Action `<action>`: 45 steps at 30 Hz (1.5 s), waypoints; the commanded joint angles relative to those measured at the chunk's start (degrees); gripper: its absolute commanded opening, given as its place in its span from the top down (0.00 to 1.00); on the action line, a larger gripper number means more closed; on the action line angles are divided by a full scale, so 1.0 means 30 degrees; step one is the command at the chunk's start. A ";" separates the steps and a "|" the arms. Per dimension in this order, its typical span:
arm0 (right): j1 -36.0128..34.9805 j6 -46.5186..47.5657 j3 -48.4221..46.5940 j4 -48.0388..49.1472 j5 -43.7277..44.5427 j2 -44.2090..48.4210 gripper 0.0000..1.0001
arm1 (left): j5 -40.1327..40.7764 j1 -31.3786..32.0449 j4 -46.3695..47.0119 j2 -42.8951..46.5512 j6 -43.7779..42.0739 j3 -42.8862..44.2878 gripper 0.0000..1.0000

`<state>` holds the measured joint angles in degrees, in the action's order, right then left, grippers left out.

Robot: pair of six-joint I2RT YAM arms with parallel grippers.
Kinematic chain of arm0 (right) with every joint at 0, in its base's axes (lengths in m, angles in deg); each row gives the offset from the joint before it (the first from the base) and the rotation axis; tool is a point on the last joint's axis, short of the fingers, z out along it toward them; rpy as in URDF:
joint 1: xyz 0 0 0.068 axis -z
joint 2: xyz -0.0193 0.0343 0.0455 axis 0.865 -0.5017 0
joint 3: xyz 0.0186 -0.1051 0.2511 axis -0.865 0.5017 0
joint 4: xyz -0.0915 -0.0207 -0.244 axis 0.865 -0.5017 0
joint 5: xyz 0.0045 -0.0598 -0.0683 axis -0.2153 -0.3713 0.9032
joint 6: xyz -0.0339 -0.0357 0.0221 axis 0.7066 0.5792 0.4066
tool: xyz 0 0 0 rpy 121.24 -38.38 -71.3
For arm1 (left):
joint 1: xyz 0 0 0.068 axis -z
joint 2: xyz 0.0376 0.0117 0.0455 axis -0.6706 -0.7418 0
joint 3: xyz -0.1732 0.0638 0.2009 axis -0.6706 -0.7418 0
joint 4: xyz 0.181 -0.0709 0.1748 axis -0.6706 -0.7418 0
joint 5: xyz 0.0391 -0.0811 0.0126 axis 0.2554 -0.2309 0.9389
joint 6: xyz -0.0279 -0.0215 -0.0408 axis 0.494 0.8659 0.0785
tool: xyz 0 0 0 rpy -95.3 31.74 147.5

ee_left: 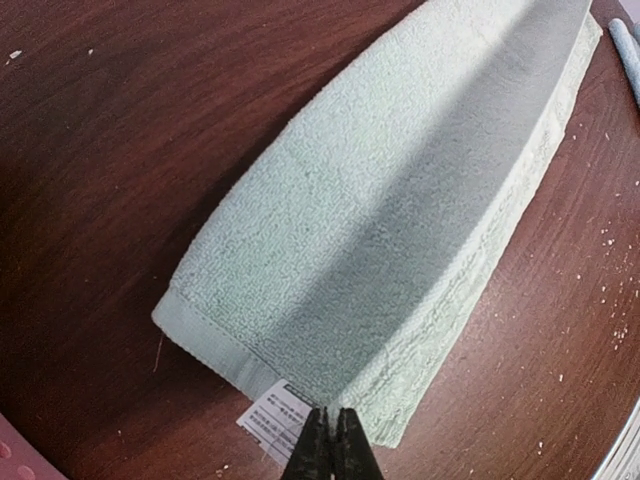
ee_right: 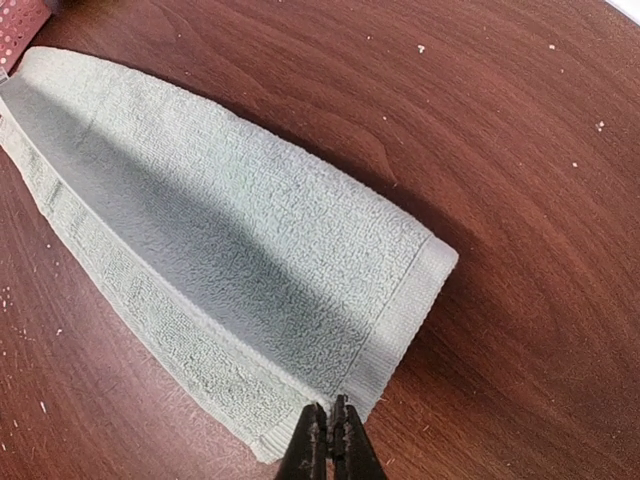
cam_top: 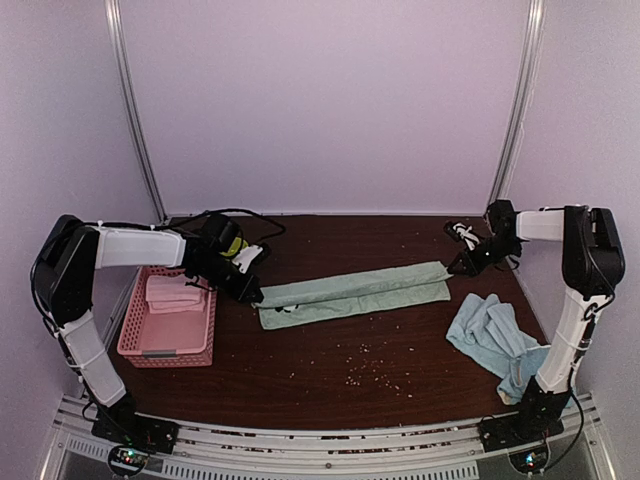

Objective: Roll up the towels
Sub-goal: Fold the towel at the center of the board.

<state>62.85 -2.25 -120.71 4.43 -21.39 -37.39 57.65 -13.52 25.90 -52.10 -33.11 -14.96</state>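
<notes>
bases of both arms stand at the near edge of the dark wooden table (cam_top: 330, 395). pale crumbs (cam_top: 362, 376) are scattered just beyond them. a crumpled light blue towel (cam_top: 492, 338) lies near the right arm's base. on the left, a pink basket (cam_top: 135, 325) holds a folded pink towel (cam_top: 172, 292). farther back, the mint green towel (cam_top: 355, 292) lies across the table's middle, folded lengthwise into a long strip, with a white label (ee_left: 275, 420) at its left end. the left gripper (ee_left: 330, 420) is clenched on the strip's left hem. the right gripper (ee_right: 327, 410) is clenched on its right hem.
</notes>
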 commanded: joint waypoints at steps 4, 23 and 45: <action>0.0696 0.1173 0.0506 -0.0285 -0.0732 0.0508 1.00 | 0.0380 -0.0075 -0.0348 0.0436 -0.0429 -0.0178 1.00; 0.1123 0.6275 0.0705 -0.3912 -0.1742 -0.0605 1.00 | -0.0504 -0.0043 -0.0724 0.0341 -0.0575 -0.0604 1.00; 0.1122 0.8579 0.1408 -0.8377 -0.2766 0.3044 0.72 | -0.0961 0.0292 -0.3394 0.2114 -0.1540 -0.0102 0.81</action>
<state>65.82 25.77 -116.36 -18.89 -26.46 -35.53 55.58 -12.86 17.18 -50.65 -36.43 -16.78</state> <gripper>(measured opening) 0.276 0.188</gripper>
